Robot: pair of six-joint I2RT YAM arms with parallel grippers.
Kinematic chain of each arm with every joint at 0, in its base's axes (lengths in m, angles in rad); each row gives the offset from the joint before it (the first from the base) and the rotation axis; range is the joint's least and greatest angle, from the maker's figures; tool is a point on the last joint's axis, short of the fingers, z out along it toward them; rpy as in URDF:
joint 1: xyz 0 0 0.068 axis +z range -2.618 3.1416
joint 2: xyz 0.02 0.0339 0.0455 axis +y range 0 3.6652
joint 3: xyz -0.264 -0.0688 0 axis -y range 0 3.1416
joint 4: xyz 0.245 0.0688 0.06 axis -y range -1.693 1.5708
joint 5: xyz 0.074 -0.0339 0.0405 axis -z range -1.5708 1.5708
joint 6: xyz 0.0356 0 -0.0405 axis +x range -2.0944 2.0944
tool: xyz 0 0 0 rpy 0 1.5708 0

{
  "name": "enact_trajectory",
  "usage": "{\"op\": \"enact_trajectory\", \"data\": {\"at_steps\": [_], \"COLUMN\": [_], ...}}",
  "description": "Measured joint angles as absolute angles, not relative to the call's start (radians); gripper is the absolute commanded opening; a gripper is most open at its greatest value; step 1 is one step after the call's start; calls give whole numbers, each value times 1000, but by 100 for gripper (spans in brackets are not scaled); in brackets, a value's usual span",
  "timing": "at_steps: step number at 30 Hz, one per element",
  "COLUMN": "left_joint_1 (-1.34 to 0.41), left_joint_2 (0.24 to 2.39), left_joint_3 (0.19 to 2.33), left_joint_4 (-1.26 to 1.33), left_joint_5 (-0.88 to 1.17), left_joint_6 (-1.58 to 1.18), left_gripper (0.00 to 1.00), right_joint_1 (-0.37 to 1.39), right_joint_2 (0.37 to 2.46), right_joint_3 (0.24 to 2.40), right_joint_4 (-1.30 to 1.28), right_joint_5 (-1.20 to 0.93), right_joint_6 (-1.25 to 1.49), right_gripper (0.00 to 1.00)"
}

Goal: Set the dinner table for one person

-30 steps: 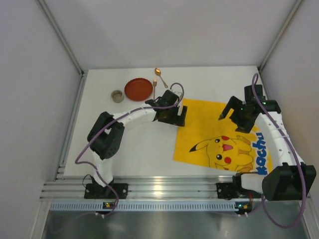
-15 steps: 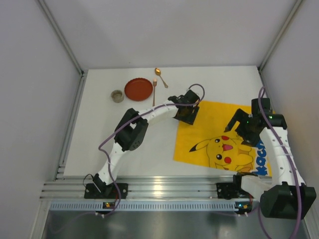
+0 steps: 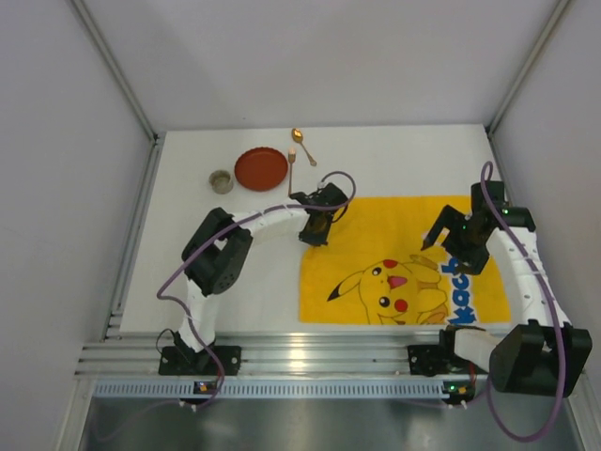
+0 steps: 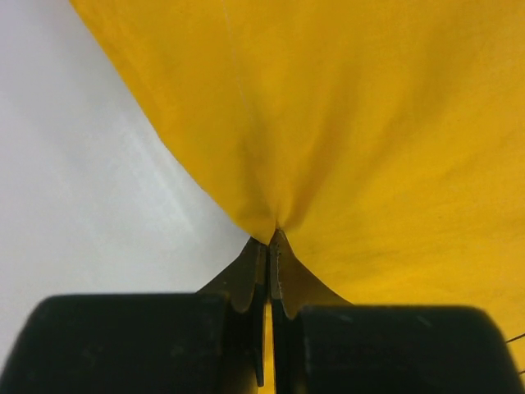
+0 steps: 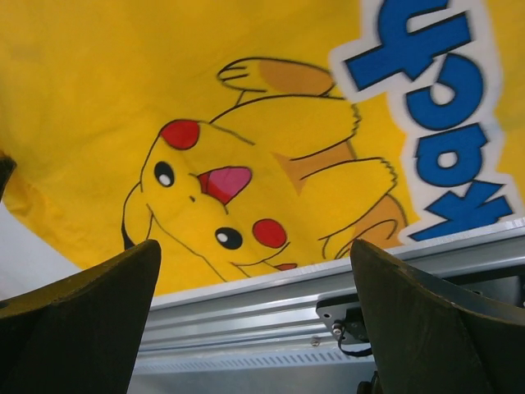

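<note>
Since a second ago my left gripper has swung onto the yellow mat and closed, and the mat now lies further toward 9 o'clock and straighter than before. The white dinner table spreads under everything. At its 11 o'clock, going left to right, sit a small metal cup, a red plate, a fork and a spoon. My left jaws are pinched together on the mat's 9 o'clock edge, and the cloth puckers up into them. The mat covers the table's 4 o'clock part. My right gripper hangs over the mat's 3 o'clock side, jaws wide apart, holding nothing.
</note>
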State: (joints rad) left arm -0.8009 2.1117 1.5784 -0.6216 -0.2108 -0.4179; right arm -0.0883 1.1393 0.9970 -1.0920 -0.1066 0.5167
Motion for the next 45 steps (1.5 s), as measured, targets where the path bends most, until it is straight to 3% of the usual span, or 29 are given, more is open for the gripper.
{"op": "enact_trajectory", "data": {"at_steps": [7,15,16,17,20,21,22,24,33,41,45], "left_joint_1": [-665,-504,-485,-472,-436,-427,-423,-417,-228,-11,21], "left_joint_2": [1877,1798,1798,1798,1798,1798,1798,1796,1813,2111,2214], "left_joint_3": [1278,1215,1215,1215,1216,1224,1231,1271,1618,1961,1995], "left_joint_4": [-693,-706,-711,-715,-736,-754,-765,-800,-836,-853,-866], "left_joint_5": [-261,-274,-270,-269,-271,-275,-278,-284,-303,-273,-255], "left_joint_6": [-454,-446,-447,-447,-455,-462,-465,-481,-497,-498,-503], "left_gripper": [0,0,6,30,54,78,89,98,96,88,82], "right_joint_1": [-88,-88,-88,-88,-88,-88,-88,-88,-88,-88,-88], "right_joint_2": [1159,1174,1174,1174,1174,1174,1174,1173,1171,1159,1156], "right_joint_3": [997,997,997,997,997,997,997,997,996,996,996], "right_joint_4": [-1076,-1059,-1058,-1058,-1058,-1058,-1058,-1057,-1055,-1059,-1063], "right_joint_5": [-129,-147,-148,-149,-149,-149,-149,-149,-148,-146,-136], "right_joint_6": [516,514,513,511,506,505,505,505,497,490,490], "right_gripper": [100,100,100,100,100,100,100,100,100,99,100]}}
